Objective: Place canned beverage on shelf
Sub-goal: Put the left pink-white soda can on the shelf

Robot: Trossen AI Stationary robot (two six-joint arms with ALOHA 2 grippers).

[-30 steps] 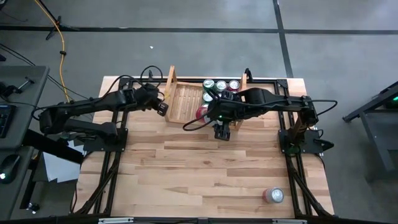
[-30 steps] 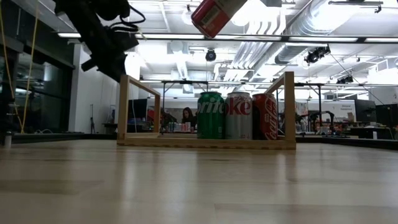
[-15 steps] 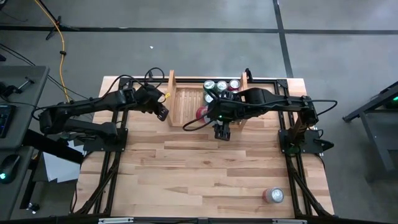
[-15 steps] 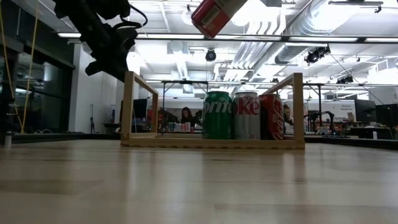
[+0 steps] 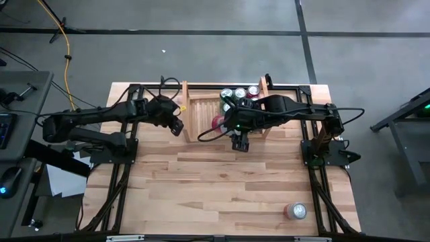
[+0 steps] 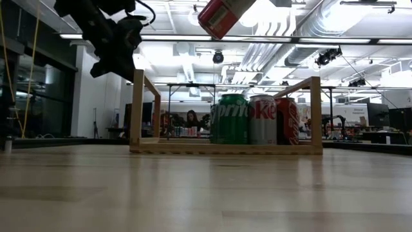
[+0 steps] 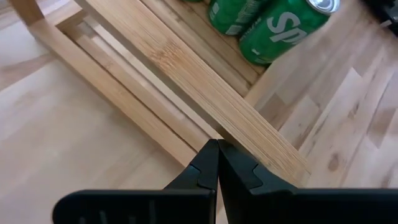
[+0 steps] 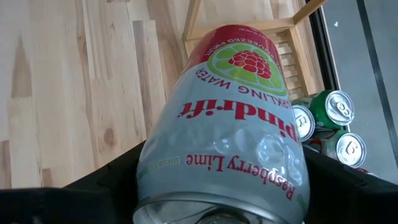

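The shelf [image 5: 201,111] is a low pale wooden rack standing on the table's far middle, with several cans [image 6: 248,119] upright in its right half. My left gripper [image 7: 217,146] is shut and sits at the shelf's left side board [image 5: 189,114]. My right gripper [image 8: 221,186] holds a red and grey Spindrift can [image 6: 222,16] high above the shelf; in the high view the can [image 5: 218,122] shows over the shelf's near edge. My left gripper pushes with its shut fingertips [image 7: 211,163] against the shelf's left side board [image 7: 205,93], near that board's near end. The fingers come from the table's left and slant downward. The shelf rests with its base on the table. My right gripper pinches the can's round side wall [image 8: 186,155] between its two fingers [image 8: 93,186], close to the can's grey end. The fingers slant downward and lie across the can. The can hangs tilted, its red end lowest, lifted clear of the shelf and table.
Another can [image 5: 295,211] sits near the table's near right corner. The shelf's left half [image 5: 205,101] holds nothing. Bare wooden tabletop [image 5: 201,181] stretches from the shelf to the near edge. Both arms' bases stand at the table's left and right edges.
My left gripper has turned and crept toward the shelf, staying shut. The shelf, with its cans still upright, has slid and swung toward the table's right, its near left corner moving most. My right gripper and its can have kept still.
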